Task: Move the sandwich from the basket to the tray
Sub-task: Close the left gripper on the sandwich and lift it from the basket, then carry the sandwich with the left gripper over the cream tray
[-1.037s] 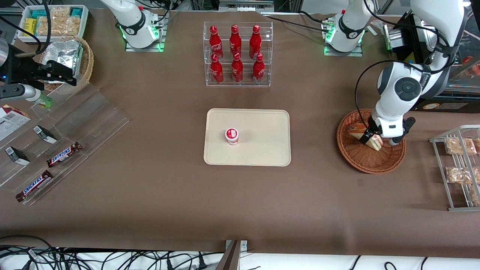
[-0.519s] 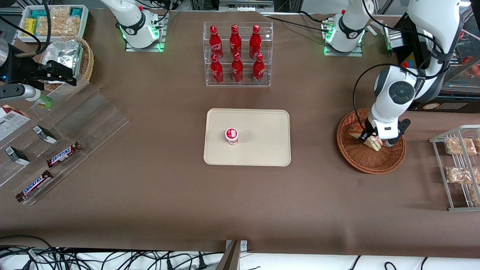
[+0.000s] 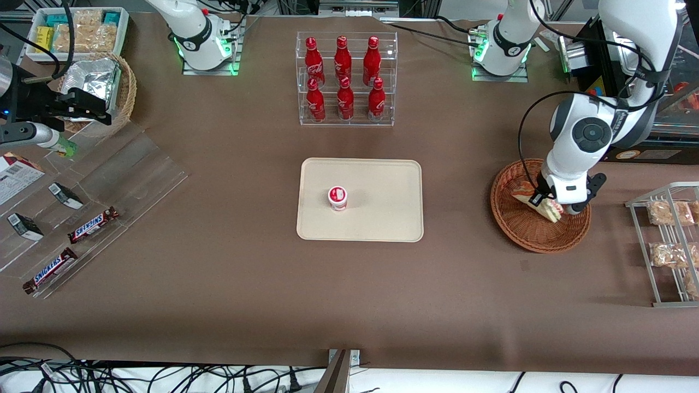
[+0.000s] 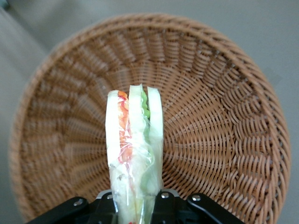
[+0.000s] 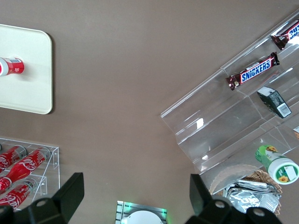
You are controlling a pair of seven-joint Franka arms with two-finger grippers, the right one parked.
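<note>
The sandwich point(image 3: 547, 207) is a wrapped wedge of pale bread with green, red and orange layers. My left gripper point(image 3: 552, 207) is shut on it over the reddish-brown wicker basket point(image 3: 524, 232), toward the working arm's end of the table. In the left wrist view the sandwich point(image 4: 133, 149) stands on edge between the jaws of the gripper point(image 4: 136, 210), with the basket's woven floor point(image 4: 219, 135) under it. The beige tray point(image 3: 382, 218) lies at the table's middle, with a small red-and-white cup point(image 3: 337, 198) on it.
A clear rack of red bottles point(image 3: 344, 79) stands farther from the front camera than the tray. A wire rack with bagged brown snacks point(image 3: 669, 240) is beside the basket at the table's edge. A foil-lined tan basket point(image 3: 101, 87) and candy-bar shelves point(image 3: 82, 229) lie toward the parked arm's end.
My gripper shifted slightly within the basket, first toward the parked arm's end, then back; the arm's wrist turned. The sandwich is now held.
</note>
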